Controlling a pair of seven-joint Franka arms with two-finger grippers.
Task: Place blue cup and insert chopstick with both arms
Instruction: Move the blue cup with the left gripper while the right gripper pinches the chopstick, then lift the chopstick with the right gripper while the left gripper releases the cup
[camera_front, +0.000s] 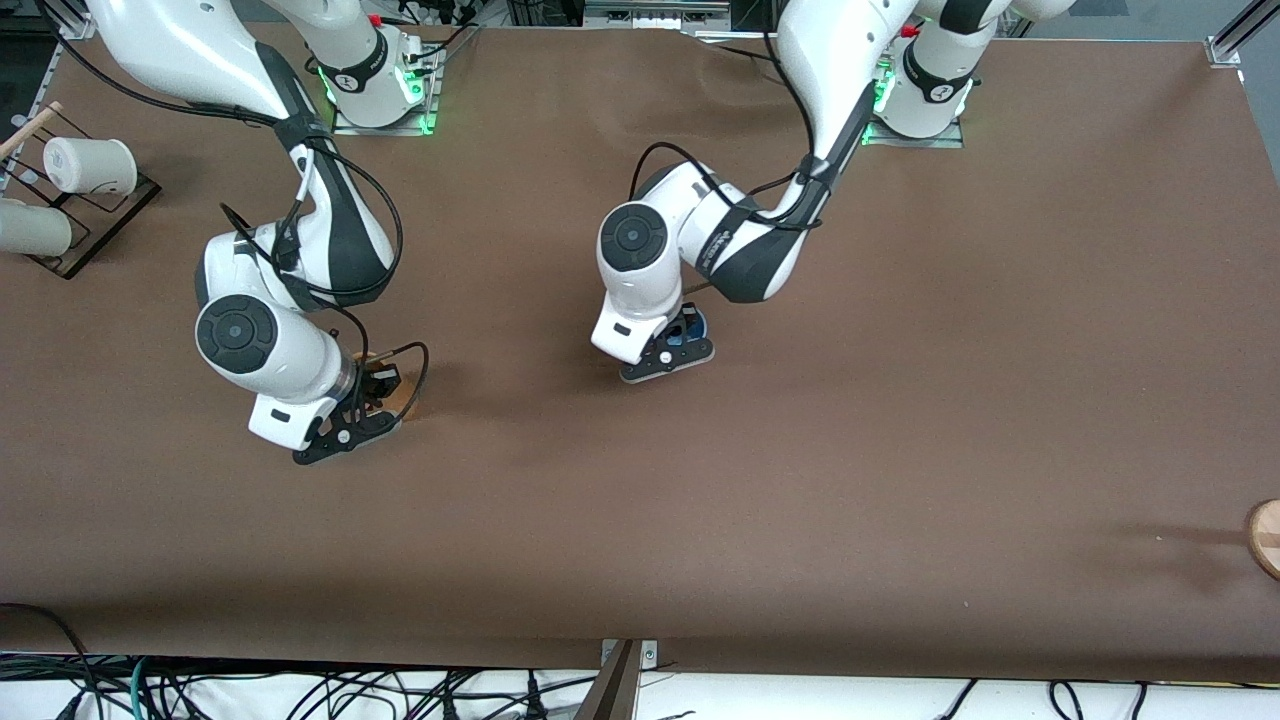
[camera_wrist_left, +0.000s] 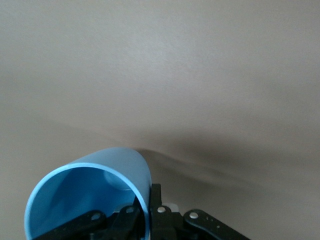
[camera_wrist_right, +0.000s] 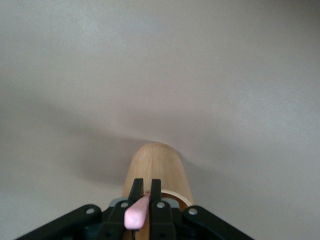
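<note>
My left gripper (camera_front: 683, 336) is shut on the wall of the blue cup (camera_front: 692, 326) near the table's middle. In the left wrist view, one finger is inside the blue cup (camera_wrist_left: 85, 192) and one outside, with the gripper (camera_wrist_left: 149, 205) pinching the rim. The cup is upright and low at the brown table. My right gripper (camera_front: 370, 392) is shut on the pale pink chopstick (camera_wrist_right: 137, 212), directly over a tan-brown cup (camera_front: 402, 398). In the right wrist view the gripper (camera_wrist_right: 146, 189) holds the chopstick above the tan-brown cup (camera_wrist_right: 157, 167). The chopstick is hidden in the front view.
A dark rack (camera_front: 95, 215) with white cups (camera_front: 90, 165) stands at the right arm's end of the table. A round wooden piece (camera_front: 1266, 538) lies at the table's edge at the left arm's end.
</note>
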